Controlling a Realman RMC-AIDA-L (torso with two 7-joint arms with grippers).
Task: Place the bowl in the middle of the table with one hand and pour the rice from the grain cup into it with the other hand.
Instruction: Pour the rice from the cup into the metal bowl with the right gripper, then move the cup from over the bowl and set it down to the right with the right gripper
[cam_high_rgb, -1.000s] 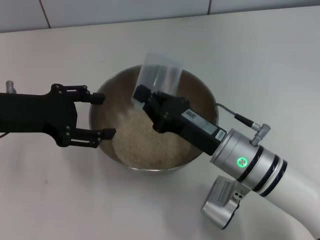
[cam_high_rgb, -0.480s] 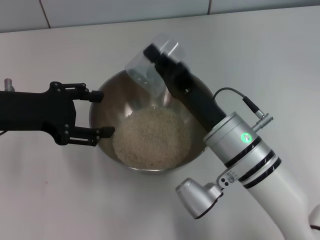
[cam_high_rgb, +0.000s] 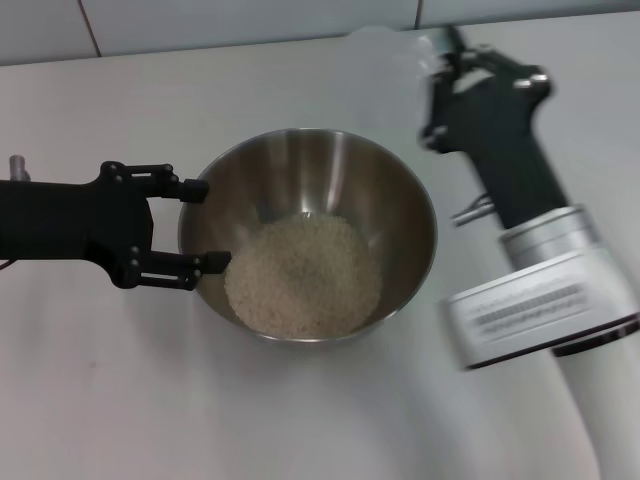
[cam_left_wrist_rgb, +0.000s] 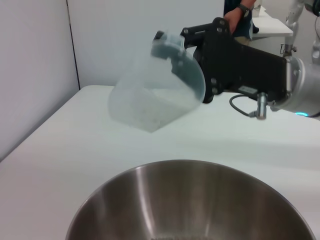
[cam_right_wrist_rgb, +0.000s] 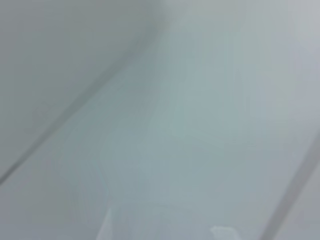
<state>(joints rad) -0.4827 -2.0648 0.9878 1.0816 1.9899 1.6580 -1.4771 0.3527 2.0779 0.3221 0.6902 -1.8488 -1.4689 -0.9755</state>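
Bowl: large round stainless-steel mixing bowl (cam_high_rgb: 308, 235) stands upright on the plain white table (cam_high_rgb: 200, 90), directly in front of the left tool's fingertips; its shiny rim fills the near part of the left wrist view (cam_left_wrist_rgb: 190, 200).
Rice: loose off-white grains (cam_high_rgb: 303, 275) heaped in the bottom of the bowl, nearer the left tool's side.
Left tool: black two-pronged left tool (cam_high_rgb: 200, 228) over the bowl's left rim, prongs spread apart, both tips reaching over the rim; nothing clamped between them.
Right tool: black right tool (cam_high_rgb: 440, 70) on the silver-white arm, raised beyond the far rim of the bowl, well apart from the left tool; clenched on the cup (cam_left_wrist_rgb: 200, 65).
Grain cup: small transparent plastic cup (cam_left_wrist_rgb: 157, 85) held in the right tool, tilted, in the air above and past the bowl's far rim; a faint dusting of grains inside, otherwise it looks empty. In the head view it shows only as a pale smear (cam_high_rgb: 385, 50).
Right wrist view: blurred pale surface only; nothing identifiable.
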